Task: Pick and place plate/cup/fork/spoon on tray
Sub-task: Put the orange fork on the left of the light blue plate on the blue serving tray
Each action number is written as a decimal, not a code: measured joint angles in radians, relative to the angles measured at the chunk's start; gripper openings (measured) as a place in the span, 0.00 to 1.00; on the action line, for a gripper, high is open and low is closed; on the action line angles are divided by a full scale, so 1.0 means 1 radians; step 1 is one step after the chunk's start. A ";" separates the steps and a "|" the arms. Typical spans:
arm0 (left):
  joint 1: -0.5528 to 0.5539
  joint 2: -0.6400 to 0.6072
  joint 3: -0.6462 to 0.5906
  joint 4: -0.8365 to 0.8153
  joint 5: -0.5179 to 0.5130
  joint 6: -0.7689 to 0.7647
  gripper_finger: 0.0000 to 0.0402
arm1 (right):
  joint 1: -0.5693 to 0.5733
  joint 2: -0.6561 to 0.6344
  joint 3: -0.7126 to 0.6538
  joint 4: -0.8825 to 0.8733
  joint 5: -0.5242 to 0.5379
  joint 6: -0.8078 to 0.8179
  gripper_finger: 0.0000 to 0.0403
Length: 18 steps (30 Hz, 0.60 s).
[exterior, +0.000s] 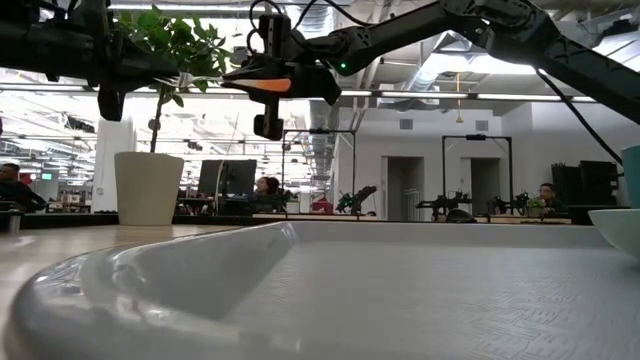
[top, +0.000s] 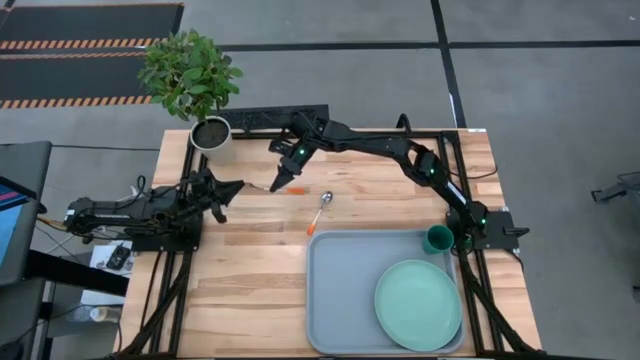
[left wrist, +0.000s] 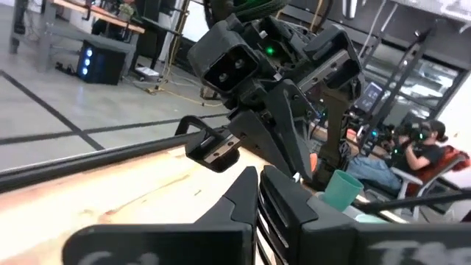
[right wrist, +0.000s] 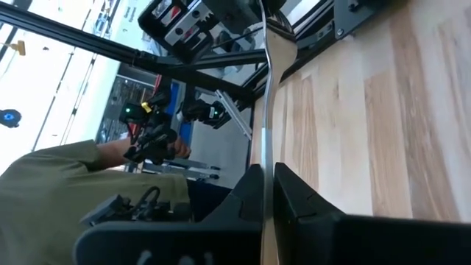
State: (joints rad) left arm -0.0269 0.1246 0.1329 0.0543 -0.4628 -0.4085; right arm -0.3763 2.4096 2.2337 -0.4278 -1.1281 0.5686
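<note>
My right gripper reaches over the far left of the table, shut on the fork, which is lifted off the wood. My left gripper is shut and hovers just left of the fork's silver end; I cannot tell whether they touch. The spoon lies flat on the table, right of the fork. The mint-green plate lies on the grey-blue tray. The teal cup stands at the tray's far right corner. My right gripper pinches the fork between its two fingers at the orange handle end. The silver shaft runs out from between the fingertips, along the fingers, toward the table's left. The fork is lifted clear of the table and roughly level.
A white pot with a leafy plant stands at the far left corner, close behind both grippers. A black power strip lies along the far edge. Bare wood lies left of the tray.
</note>
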 joint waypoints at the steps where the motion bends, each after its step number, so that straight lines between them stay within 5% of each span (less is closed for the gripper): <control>1: 0.000 0.000 0.000 0.000 -0.004 0.000 0.02 | -0.001 0.000 0.000 0.003 0.003 0.000 0.04; 13: -0.001 0.000 0.000 -0.057 -0.017 -0.099 0.37 | -0.016 0.002 0.000 0.020 0.024 0.009 0.03; 18: -0.001 0.000 0.000 -0.061 -0.028 -0.106 0.43 | -0.018 0.002 0.000 0.017 0.057 0.010 0.03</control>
State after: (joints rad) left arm -0.0280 0.1242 0.1329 -0.0072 -0.4913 -0.5143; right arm -0.3940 2.4115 2.2337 -0.4107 -1.0711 0.5784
